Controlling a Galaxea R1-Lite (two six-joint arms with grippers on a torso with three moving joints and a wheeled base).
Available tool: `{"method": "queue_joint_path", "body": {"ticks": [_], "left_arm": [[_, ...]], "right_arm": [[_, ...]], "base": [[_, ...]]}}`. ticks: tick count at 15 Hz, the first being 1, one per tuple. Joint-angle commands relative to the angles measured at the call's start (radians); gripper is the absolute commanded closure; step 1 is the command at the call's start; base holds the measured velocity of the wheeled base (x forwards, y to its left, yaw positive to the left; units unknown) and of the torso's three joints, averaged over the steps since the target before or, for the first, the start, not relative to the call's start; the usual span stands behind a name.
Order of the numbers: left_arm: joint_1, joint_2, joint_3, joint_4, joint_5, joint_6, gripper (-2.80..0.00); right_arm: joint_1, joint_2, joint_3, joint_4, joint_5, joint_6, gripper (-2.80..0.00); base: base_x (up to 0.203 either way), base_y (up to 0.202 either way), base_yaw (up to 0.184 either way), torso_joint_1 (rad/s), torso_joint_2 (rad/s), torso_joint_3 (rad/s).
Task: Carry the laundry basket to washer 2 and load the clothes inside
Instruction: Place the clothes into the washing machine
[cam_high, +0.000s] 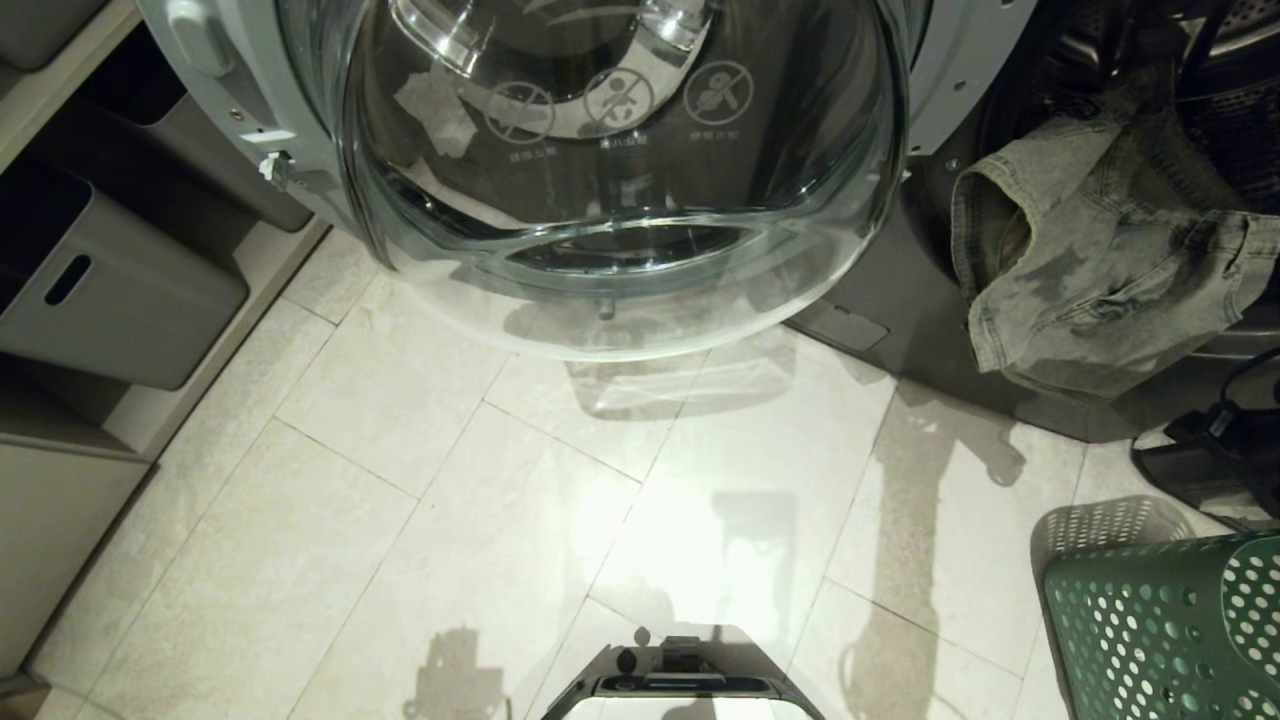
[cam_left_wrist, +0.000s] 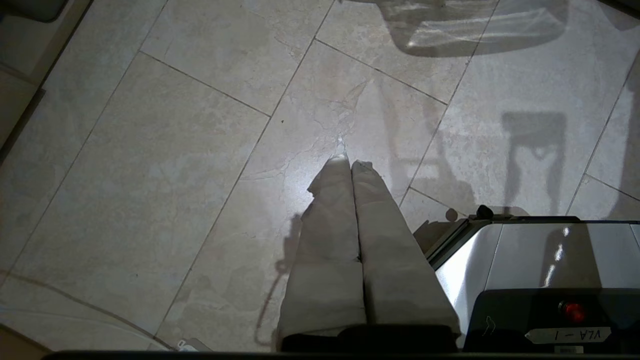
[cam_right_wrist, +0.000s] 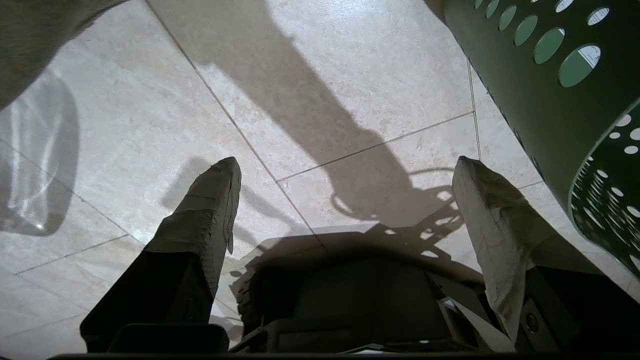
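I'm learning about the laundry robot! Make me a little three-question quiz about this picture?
1. True or false: the denim garment hangs partly out of the washer.
2. Which claw is open? A) left claw B) right claw
3. Fill in: the laundry basket is ____ in colour.

Key: 1 true; 2 B; 3 green.

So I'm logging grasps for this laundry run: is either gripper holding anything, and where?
Nothing is held. The right gripper is open and empty above the floor; the left gripper is shut on nothing.
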Motion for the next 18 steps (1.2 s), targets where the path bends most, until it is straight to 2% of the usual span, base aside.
{"method": "queue_joint_path", "body": {"ticks": [1,5,7,9,10,12,16,18], "left_arm": [[0.000,-0.002,0.002,0.000,0.000,0.000,0.00],[0.000,-0.002,0.002,0.000,0.000,0.000,0.00],[0.000,-0.002,0.002,0.000,0.000,0.001,0.00],[0.000,-0.002,0.002,0.000,0.000,-0.001,0.00],[0.000,-0.002,0.002,0.000,0.000,0.000,0.00],[0.000,-0.002,0.002,0.000,0.000,0.000,0.00],[0.000,-0.002,0.002,0.000,0.000,-0.001,0.00],[0.000,-0.002,0.002,0.000,0.000,-0.001,0.00]], "right_arm": [[-0.007,0.053,0.028,-0.043,-0.001,0.001,-2.80],[-0.005,0.160,0.048,-0.221,-0.095,0.006,-2.80],[-0.004,0.198,0.014,-0.247,-0.114,0.028,-2.80],[0.012,0.219,-0.008,-0.246,-0.174,0.085,-2.80],[0.016,0.218,-0.009,-0.244,-0.174,0.099,-2.80],[0.034,0.219,-0.034,-0.246,-0.136,0.155,-2.80],[0.097,0.266,-0.156,-0.213,-0.063,0.443,-2.80],[0.101,0.271,-0.180,-0.201,0.077,0.557,-2.80]], "base": [[0.000,0.000,0.000,0.000,0.00,0.000],[0.000,0.000,0.000,0.000,0.00,0.000],[0.000,0.000,0.000,0.000,0.00,0.000],[0.000,0.000,0.000,0.000,0.00,0.000],[0.000,0.000,0.000,0.000,0.00,0.000],[0.000,0.000,0.000,0.000,0.00,0.000],[0.000,0.000,0.000,0.000,0.00,0.000],[0.000,0.000,0.000,0.000,0.00,0.000]]}}
